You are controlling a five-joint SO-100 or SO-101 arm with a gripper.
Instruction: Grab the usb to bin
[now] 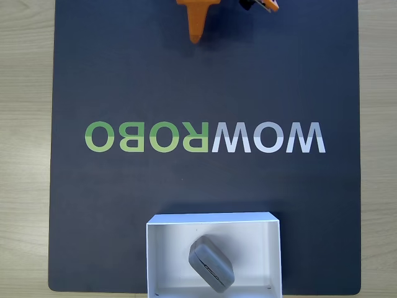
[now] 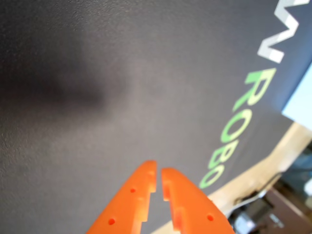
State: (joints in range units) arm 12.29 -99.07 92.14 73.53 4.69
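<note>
My gripper (image 2: pixel 158 171) has orange fingers, the usb (image 1: pixel 211 263) is grey with a darker seam, the bin (image 1: pixel 214 219) is white, and the mat (image 1: pixel 124 74) is dark charcoal with green and pale grey lettering (image 1: pixel 205 137), on a light wood-grain table (image 1: pixel 25 124).

Even light; wrist view seemingly blurred.
</note>
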